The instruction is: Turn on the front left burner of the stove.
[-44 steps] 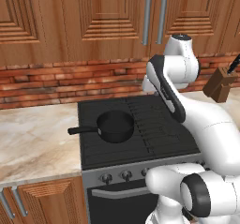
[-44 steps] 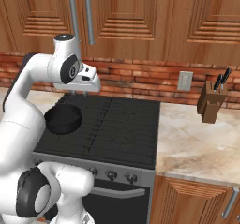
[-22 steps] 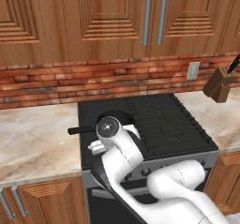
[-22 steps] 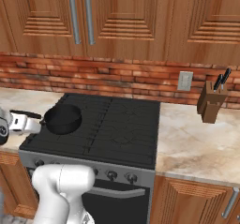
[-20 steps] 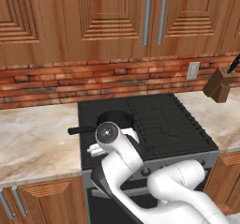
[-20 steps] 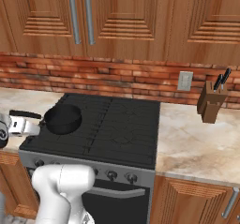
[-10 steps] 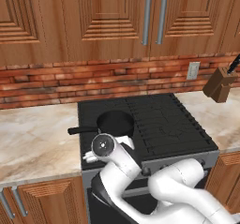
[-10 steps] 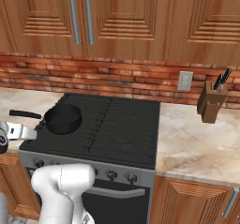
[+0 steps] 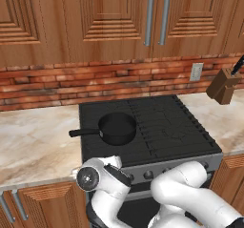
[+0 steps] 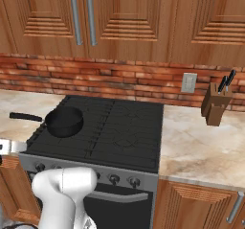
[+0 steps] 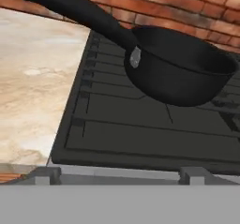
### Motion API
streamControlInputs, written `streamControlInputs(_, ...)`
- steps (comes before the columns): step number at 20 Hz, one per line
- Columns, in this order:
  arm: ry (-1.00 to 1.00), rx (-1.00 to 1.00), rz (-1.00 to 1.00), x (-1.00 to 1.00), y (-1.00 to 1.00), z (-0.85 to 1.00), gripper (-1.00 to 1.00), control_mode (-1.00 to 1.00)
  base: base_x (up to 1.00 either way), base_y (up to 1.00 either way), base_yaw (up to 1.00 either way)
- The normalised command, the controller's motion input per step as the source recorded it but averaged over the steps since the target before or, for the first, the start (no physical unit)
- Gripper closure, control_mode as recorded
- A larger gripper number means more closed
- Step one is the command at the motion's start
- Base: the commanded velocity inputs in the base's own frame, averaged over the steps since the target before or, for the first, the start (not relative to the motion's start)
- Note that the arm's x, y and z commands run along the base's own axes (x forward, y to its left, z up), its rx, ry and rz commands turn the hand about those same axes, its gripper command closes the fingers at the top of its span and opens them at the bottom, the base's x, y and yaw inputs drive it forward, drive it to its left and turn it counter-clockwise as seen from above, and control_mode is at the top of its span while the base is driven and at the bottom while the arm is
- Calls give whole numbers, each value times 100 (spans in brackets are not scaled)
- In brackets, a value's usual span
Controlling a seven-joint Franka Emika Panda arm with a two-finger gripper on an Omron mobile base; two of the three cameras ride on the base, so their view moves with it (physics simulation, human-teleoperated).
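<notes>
The stove (image 9: 162, 127) has a black cooktop with a ridged grate pattern, a grey steel front strip with dark round knobs (image 10: 114, 178), and a dark oven door. The pan (image 9: 117, 128) is black throughout, with a small silver rivet plate at the handle joint. The table (image 9: 33, 141) is beige marbled stone. The wall (image 9: 95, 81) is red-brown brick. The cabinets (image 10: 143, 17) are brown wood with grey handles. The knife block (image 10: 214, 109) is brown with black handles.

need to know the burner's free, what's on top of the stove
A black pan sits on the left of the stove, handle pointing left. The other grates are bare. What lies under the pan is hidden.
</notes>
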Motion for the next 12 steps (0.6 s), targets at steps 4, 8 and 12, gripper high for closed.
streamControlInputs(4, -45, 6, 0, 0, 32, -46, -100, -100, 0, 0, 0)
streamControlInputs(8, -45, 12, 0, -4, 15, -47, -100, -100, 0, 0, 0)
streamControlInputs(12, -42, 16, 0, -8, 3, -44, -100, -100, 0, 0, 0)
